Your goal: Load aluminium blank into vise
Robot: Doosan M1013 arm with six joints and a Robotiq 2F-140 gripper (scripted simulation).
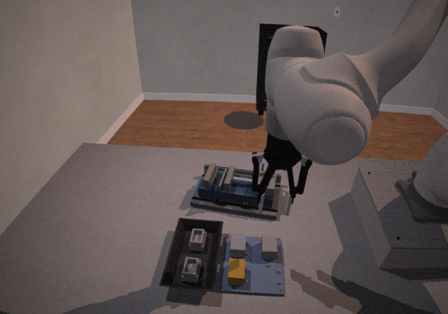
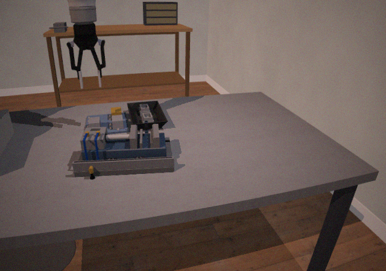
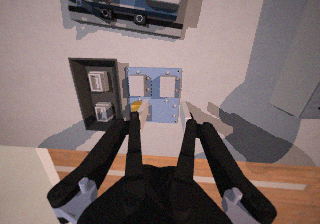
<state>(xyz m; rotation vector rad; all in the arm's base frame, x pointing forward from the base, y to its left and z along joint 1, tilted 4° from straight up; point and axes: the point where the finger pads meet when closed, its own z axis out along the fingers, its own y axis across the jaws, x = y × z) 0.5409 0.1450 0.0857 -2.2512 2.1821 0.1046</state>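
My gripper is partly open and empty, high above the table. Two aluminium blanks sit apart at the vise side of the blue infeed plate. A brass blank is on the plate's tray side; a finger partly covers it in the wrist view. Two finished parts stand apart, pockets up, in the dark outfeed tray. The vise is open; no blank shows between its fixed jaw and moving jaw.
The piston rod runs to the block with two blue hoses. Small pins stand on the infeed plate. The tray lies left of the plate, the vise behind both in the top view. The robot's grey pedestal is at the right.
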